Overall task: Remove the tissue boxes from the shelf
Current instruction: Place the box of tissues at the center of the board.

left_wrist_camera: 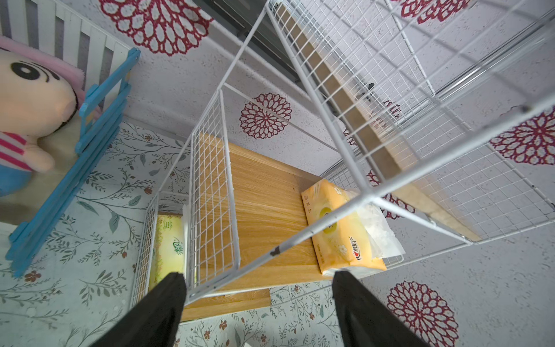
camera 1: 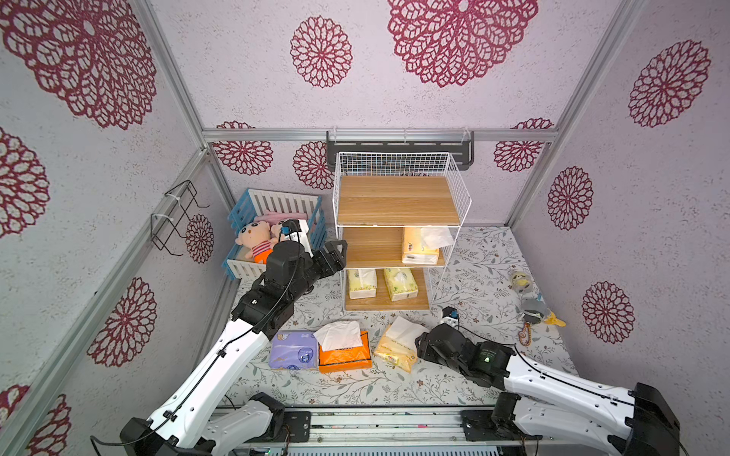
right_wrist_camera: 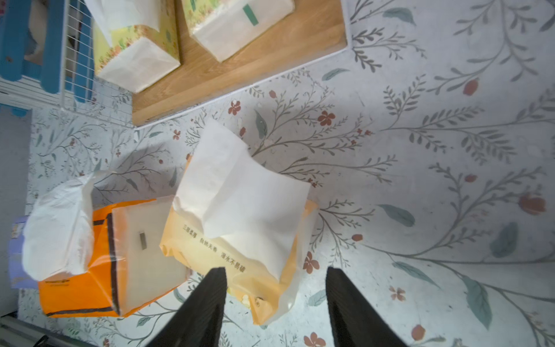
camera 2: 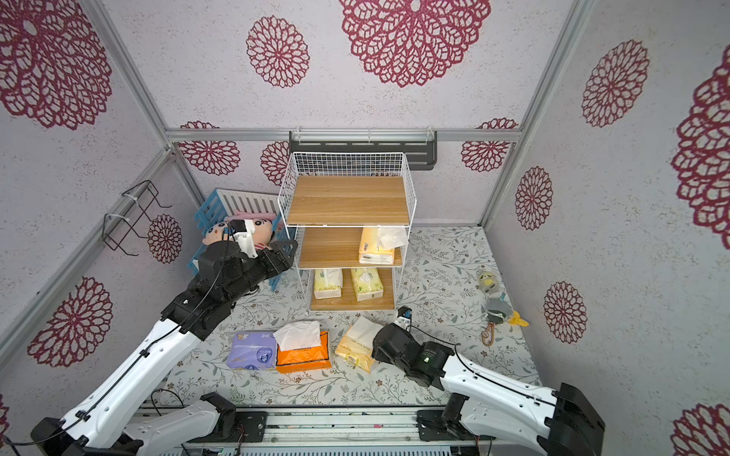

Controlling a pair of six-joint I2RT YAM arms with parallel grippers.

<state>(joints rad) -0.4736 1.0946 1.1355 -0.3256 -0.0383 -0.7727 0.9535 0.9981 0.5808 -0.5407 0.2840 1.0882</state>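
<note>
Left wrist view gives us the best look at the coming move: the left tool [left_wrist_camera: 258, 275] is spread wide and holds nothing, and it hovers by the front left corner of the shelf [left_wrist_camera: 264, 210], at about the level of the middle board. On that board lies one yellow-orange pack [left_wrist_camera: 336, 228], at the right end, with white tissue sticking out of its top. In both top views we see that its long axis runs from front to back, so a short end faces the robot, and bare wood lies between it and the left tool. We judge that this tool must travel to the right along the board and take the pack across its narrow width; the white front wires stand close to that path and could catch a finger. A cream pack [camera 1: 361, 283] and a yellow-green pack [camera 1: 401, 283] lie side by side on the bottom board, also lengthwise front to back. The right tool [right_wrist_camera: 275, 270] is low over the tabletop [camera 1: 493, 268] in front of the shelf, its jaws apart and pinching nothing; the pale yellow pack [right_wrist_camera: 210, 237] lies just under it, beside the orange pack [right_wrist_camera: 78, 288] and the lavender pack [camera 1: 293, 350]. Three packs are out and three remain; we think the right tool is nearer to the bottom pair, the left tool to the middle pack.
</note>
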